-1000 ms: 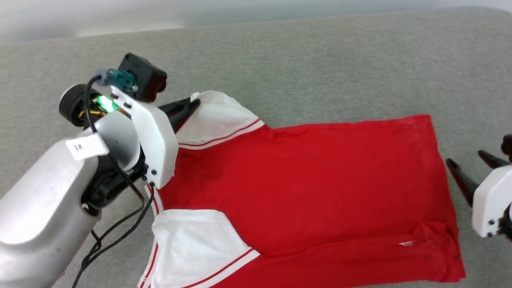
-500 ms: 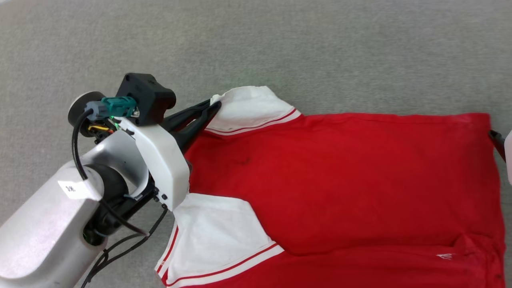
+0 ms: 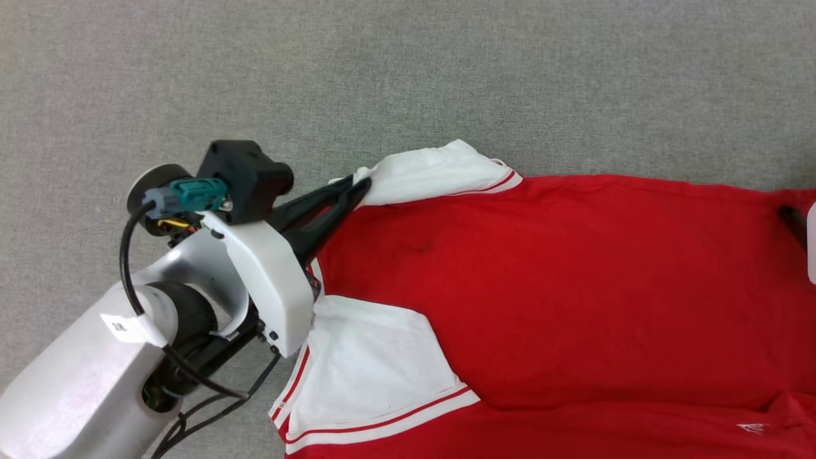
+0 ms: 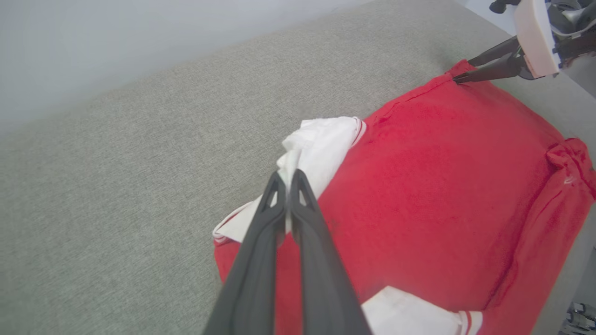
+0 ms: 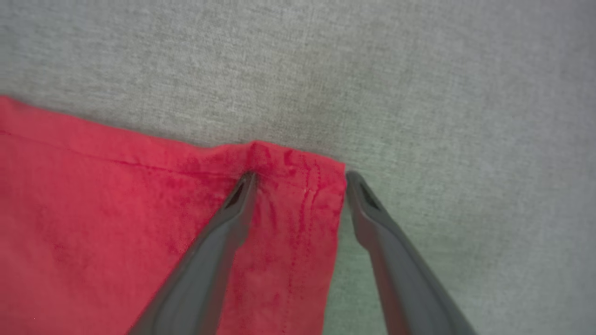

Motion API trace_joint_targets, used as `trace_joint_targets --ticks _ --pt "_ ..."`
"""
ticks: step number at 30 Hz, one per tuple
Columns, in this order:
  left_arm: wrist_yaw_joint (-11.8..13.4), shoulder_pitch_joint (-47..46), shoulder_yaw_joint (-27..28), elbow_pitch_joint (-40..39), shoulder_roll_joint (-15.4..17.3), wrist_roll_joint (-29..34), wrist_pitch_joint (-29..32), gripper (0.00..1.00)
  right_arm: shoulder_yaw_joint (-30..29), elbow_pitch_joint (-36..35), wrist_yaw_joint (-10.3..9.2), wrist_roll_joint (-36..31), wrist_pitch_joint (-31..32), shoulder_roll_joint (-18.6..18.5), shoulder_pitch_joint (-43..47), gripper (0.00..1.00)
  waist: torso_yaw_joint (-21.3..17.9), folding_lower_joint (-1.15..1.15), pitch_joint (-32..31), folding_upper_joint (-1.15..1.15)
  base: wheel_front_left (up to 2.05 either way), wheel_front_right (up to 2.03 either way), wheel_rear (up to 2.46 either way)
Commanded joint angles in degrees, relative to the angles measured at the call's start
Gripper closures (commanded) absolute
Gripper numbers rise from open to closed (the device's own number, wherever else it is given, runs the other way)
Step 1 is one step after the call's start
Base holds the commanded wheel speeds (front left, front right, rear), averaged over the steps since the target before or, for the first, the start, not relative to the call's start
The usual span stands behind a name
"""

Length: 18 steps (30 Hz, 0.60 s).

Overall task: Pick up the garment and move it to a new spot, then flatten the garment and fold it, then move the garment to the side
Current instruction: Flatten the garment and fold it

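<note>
A grey fabric surface (image 3: 446, 76) carries everything, and the left wrist view adds its far edge meeting a pale wall (image 4: 116, 42). The garment (image 3: 574, 287) lies spread flat across the middle of it, plain red side up, with the sleeves toward the robot's left and the hem toward its right. The head view takes in both white sleeves with their red-striped trim. The near sleeve (image 3: 376, 376) lies flat, while the far sleeve (image 3: 440, 175) is lifted and rumpled. The left arm (image 3: 76, 389) comes in low from the near left, a silver forearm bent at the wrist. Its white housing is topped by a black camera block (image 3: 245, 178) and a looping cable (image 3: 127, 255). The left gripper (image 3: 360, 185) slants out toward the far sleeve, and the left wrist view shows its fingers pinched tight on that sleeve's white edge. The right gripper (image 5: 300, 176) reaches in at the hem's far corner. The right wrist view shows it spread wide, one finger on the red cloth and the other on bare grey just off the corner, gripping nothing. The left wrist view also catches the hem's near corner bunched up, and the head view picks out a small white mark (image 3: 751, 428) there.
</note>
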Motion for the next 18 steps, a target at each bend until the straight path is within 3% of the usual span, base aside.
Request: trace_joint_targets --ticks 1,2,3,4,8,18 --pt "-0.09 0.82 0.21 0.84 0.1 0.08 -0.61 1.0 2.33 2.33 0.22 1.45 0.48 2.55 2.79 0.35 0.2 0.01 0.12 0.0 0.0 0.0 0.0" --pt "-0.22 1.07 0.17 1.22 0.04 -0.07 -0.94 1.0 2.91 2.71 0.27 1.86 0.45 2.65 3.26 0.72 0.23 0.01 0.04 0.0 0.0 0.0 0.0" --pt "-0.22 1.07 0.17 1.22 0.04 -0.07 -0.94 1.0 2.91 2.71 0.27 1.86 0.45 2.65 3.26 0.72 0.23 0.01 0.04 0.0 0.0 0.0 0.0" --pt "-0.23 1.21 0.19 1.69 0.07 -0.07 -1.2 1.0 3.23 2.83 0.3 2.01 -0.05 2.58 3.4 1.0 0.16 0.01 -0.14 0.0 0.0 0.0 0.0" --pt "0.02 2.33 0.46 3.55 -0.08 -0.33 -2.69 1.0 2.04 3.18 0.17 1.56 -3.79 1.43 2.76 1.0 -0.44 0.01 -1.84 0.0 0.0 0.0 0.0" --pt "3.03 10.96 3.0 5.47 0.45 -3.06 -8.39 1.0 -1.95 -1.44 0.1 3.44 -11.95 3.7 7.09 1.0 -3.36 0.01 -10.86 0.0 0.0 0.0 0.0"
